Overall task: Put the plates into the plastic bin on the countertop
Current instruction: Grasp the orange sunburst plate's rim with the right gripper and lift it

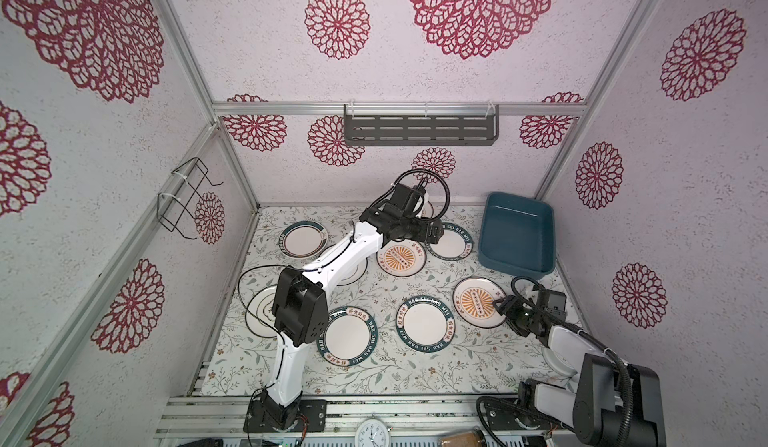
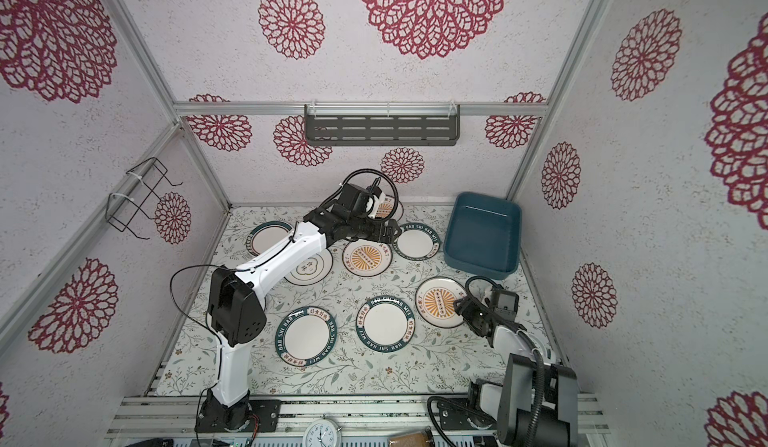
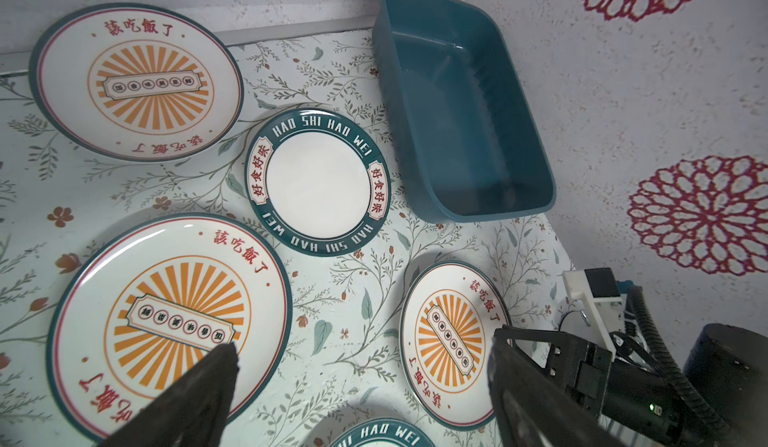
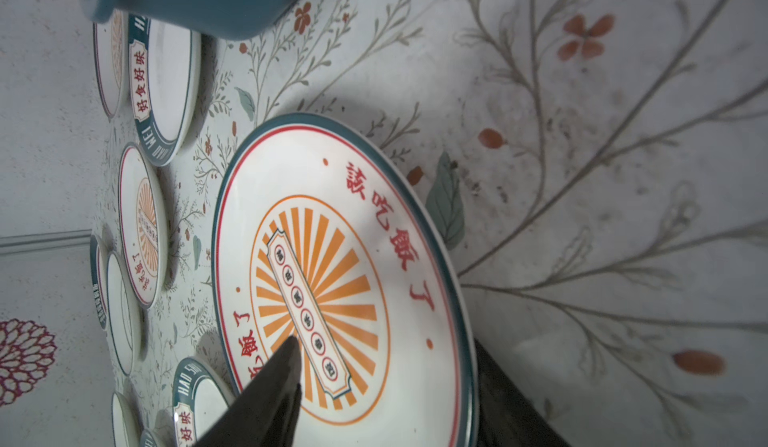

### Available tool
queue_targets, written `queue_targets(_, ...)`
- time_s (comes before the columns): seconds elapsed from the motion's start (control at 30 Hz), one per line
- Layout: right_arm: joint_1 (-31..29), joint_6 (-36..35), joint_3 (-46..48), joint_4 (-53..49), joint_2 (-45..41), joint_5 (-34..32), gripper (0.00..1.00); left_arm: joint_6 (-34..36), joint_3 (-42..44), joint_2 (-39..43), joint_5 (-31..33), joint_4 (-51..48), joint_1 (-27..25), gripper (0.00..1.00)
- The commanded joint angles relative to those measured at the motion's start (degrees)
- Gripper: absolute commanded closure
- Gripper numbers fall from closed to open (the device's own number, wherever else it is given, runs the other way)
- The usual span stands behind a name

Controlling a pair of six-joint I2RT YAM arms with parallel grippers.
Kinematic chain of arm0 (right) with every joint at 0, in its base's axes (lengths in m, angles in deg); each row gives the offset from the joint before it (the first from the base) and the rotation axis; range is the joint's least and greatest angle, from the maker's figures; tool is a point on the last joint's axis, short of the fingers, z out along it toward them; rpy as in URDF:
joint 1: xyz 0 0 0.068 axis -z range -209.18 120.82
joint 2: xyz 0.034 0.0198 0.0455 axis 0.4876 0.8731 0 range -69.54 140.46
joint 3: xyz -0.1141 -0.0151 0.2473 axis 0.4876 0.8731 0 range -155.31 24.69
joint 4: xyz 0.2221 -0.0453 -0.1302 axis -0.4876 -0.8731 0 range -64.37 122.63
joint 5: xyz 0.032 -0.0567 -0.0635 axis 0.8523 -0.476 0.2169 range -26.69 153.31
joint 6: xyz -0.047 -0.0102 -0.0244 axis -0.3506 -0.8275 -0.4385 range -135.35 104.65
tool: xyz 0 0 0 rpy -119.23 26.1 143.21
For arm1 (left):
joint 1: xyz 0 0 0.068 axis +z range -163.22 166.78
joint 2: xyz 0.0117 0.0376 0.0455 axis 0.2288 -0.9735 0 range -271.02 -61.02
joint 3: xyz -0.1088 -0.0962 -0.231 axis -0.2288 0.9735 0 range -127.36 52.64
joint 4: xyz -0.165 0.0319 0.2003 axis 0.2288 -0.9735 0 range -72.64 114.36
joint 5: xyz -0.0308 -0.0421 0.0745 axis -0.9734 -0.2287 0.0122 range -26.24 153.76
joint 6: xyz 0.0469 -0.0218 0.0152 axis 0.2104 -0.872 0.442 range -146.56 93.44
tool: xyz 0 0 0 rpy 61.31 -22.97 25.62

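Several plates lie flat on the leafy countertop (image 1: 395,370). My right gripper (image 1: 500,308) (image 4: 384,343) straddles the near rim of a sunburst plate (image 1: 476,299) (image 4: 340,258): one finger over its centre, the other outside the rim, jaws partly closed and still apart. My left gripper (image 1: 436,233) (image 3: 365,341) hangs open above the far plates, beside a green-lettered plate (image 1: 451,245) (image 3: 318,181). The teal plastic bin (image 1: 515,233) (image 3: 461,104) stands empty at the far right. Another sunburst plate (image 1: 401,260) and two lettered plates (image 1: 426,324) (image 1: 351,337) lie in the middle.
A grey slotted shelf (image 1: 419,129) hangs on the back wall and a wire rack (image 1: 187,199) on the left wall. A white clock (image 1: 372,432) sits at the front rail. The left arm hides part of a plate (image 1: 262,312) at the left.
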Motion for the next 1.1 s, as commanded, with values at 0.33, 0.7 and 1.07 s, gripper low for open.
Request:
queue_targets(0.33, -0.5, 3.6, 2.8, -6.1, -1.2, 1.7, 0.89, -0.1, 3.5, 4.4, -2.0, 2.4, 1.5, 0.03)
queue_targets(0.7, -0.5, 13.1, -1.6, -16.0, -10.0, -3.2, 1.0, 0.7, 3.2, 4.4, -3.0, 2.4, 2.6, 0.03)
queue_targets(1.07, -0.5, 18.6, -13.2, -31.3, -15.6, -3.6, 1.0, 2.7, 0.5, 3.8, -4.8, 1.2, 4.1, 0.03)
